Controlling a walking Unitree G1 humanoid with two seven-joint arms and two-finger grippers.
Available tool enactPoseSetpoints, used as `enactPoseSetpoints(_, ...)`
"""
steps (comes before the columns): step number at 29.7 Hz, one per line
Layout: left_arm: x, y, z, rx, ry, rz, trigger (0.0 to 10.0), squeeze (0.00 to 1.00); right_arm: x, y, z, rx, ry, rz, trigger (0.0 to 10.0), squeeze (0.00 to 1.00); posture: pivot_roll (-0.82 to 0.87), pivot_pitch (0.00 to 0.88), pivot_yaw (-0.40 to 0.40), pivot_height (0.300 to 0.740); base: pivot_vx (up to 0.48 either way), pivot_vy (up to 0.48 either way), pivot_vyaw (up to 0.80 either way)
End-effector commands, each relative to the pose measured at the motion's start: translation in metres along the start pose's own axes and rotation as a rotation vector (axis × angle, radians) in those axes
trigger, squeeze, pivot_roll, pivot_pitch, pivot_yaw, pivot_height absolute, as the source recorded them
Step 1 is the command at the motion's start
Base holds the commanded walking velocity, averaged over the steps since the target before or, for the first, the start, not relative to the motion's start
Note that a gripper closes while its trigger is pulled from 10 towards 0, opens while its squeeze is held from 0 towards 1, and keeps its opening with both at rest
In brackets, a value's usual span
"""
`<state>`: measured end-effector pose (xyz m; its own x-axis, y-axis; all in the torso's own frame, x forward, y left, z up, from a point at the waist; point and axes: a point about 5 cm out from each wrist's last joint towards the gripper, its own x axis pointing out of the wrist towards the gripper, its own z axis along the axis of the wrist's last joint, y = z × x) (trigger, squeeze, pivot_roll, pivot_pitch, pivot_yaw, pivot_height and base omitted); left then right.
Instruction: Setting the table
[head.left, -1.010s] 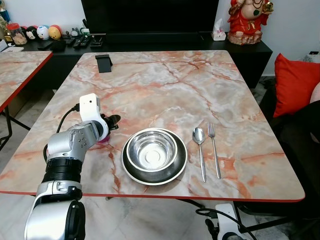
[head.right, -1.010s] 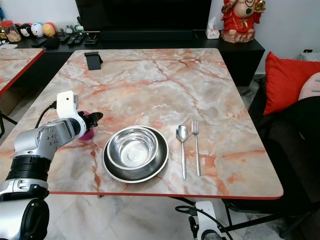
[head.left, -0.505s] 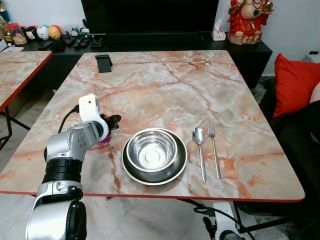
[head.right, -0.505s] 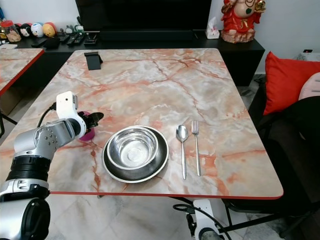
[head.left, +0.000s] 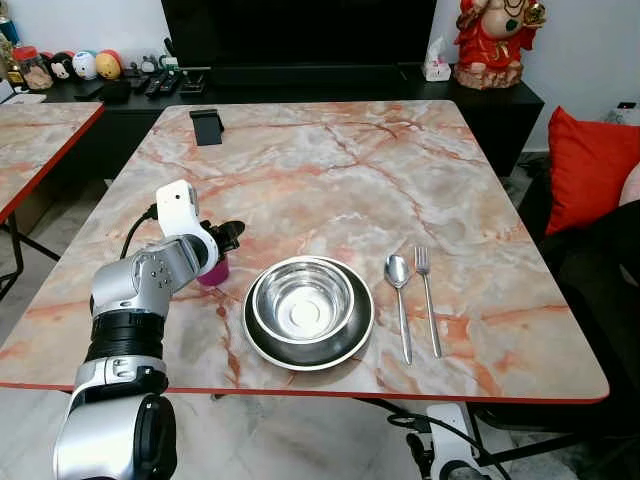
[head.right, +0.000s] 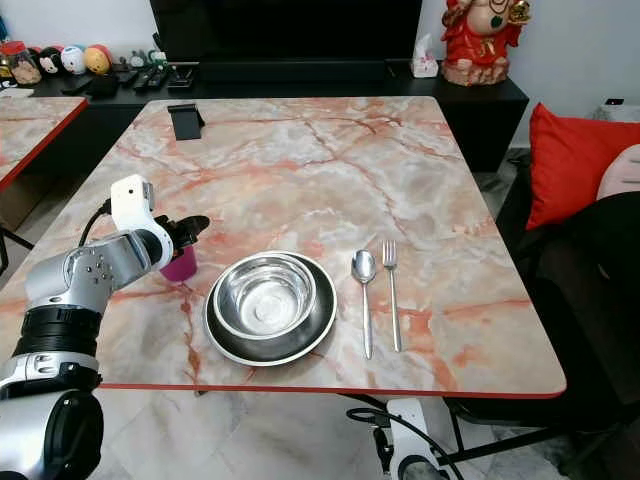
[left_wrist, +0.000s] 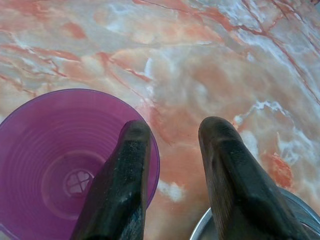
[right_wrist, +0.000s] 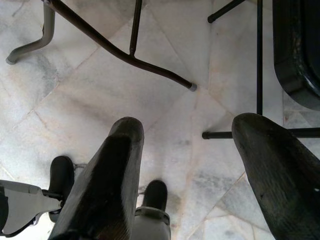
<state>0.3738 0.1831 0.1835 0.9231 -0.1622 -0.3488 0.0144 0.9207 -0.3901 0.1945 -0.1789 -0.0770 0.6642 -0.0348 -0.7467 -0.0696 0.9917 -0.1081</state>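
A purple cup (head.left: 212, 272) stands upright on the marble table (head.left: 330, 180), just left of a steel bowl (head.left: 303, 300) that sits in a dark plate (head.left: 300, 358). My left gripper (head.left: 232, 236) hovers just above the cup, open. In the left wrist view one finger (left_wrist: 125, 170) overlaps the cup's (left_wrist: 65, 165) rim and the other hangs over bare marble. A spoon (head.left: 400, 290) and a fork (head.left: 428, 300) lie side by side right of the plate. My right gripper (right_wrist: 187, 130) hangs open over the floor beneath the table.
A black phone stand (head.left: 207, 126) sits at the table's far left corner. A second marble table (head.left: 40, 140) stands to the left. A red cushion (head.left: 590, 170) is at the right. A black cabinet with a red statue (head.left: 495, 40) runs behind.
My left gripper has risen and moved slightly away from me; the purple cup stays on the table and shows more of itself below the fingers.
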Motion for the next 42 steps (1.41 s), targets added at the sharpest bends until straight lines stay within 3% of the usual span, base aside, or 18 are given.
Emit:
enactPoseSetpoints(1, -0.001, -0.005, 0.004, -0.011, -0.005, -0.019, 10.0, 0.00, 0.001, 0.001, 0.004, 0.004, -0.015, 0.000, 10.0, 0.00, -0.06, 0.000, 0.026, 0.740, 0.000, 0.000, 0.00)
enactPoseSetpoints(21, 0.001, -0.004, 0.001, -0.015, 0.006, 0.006, 10.0, 0.00, 0.002, 0.005, 0.012, 0.003, -0.051, 0.004, 10.0, 0.00, -0.06, 0.000, 0.027, 0.740, 0.000, 0.000, 0.00)
enactPoseSetpoints(35, 0.002, -0.006, 0.002, -0.119, 0.000, -0.010, 10.0, 0.00, 0.002, 0.003, 0.010, 0.004, -0.044, 0.002, 10.0, 0.00, -0.06, 0.000, 0.025, 0.740, 0.000, 0.000, 0.00)
enactPoseSetpoints(39, 0.001, -0.007, 0.006, -0.111, -0.025, -0.006, 10.0, 0.00, 0.002, 0.004, 0.010, 0.004, -0.046, 0.002, 10.0, 0.00, -0.06, 0.000, 0.025, 0.740, 0.000, 0.000, 0.00)
enactPoseSetpoints(42, -0.003, -0.005, 0.013, -0.045, -0.069, 0.013, 10.0, 0.00, 0.002, 0.004, 0.011, 0.005, -0.050, 0.002, 10.0, 0.00, -0.06, 0.000, 0.025, 0.740, 0.000, 0.000, 0.00)
